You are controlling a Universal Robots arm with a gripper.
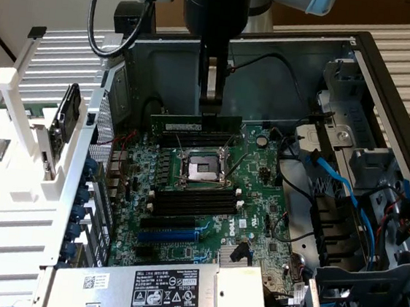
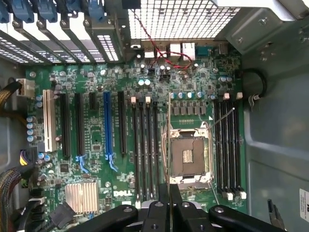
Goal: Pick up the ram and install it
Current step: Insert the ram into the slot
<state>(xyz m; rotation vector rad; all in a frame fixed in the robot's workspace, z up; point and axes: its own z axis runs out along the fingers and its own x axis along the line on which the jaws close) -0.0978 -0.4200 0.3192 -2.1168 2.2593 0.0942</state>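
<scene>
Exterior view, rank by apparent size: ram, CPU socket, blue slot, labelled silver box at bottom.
1. Labelled silver box, largest; it also looks nearest the camera.
2. Ram, gripped by the end effector, and CPU socket: unranked; ram longer, socket squarer.
3. Blue slot, smallest: a thin strip.

I've got the ram point(image 1: 196, 120) hanging from the gripper point(image 1: 210, 107), inside the case point(image 1: 304, 47) and above the motherboard point(image 1: 256, 225). Just under the gripper run the far memory slots point(image 1: 192, 139). The CPU socket point(image 1: 200, 169) lies nearer the exterior camera, and the near memory slots point(image 1: 193, 200) nearer still. The drive cage point(image 1: 339, 241) stands well to the exterior view's right of the gripper.
</scene>
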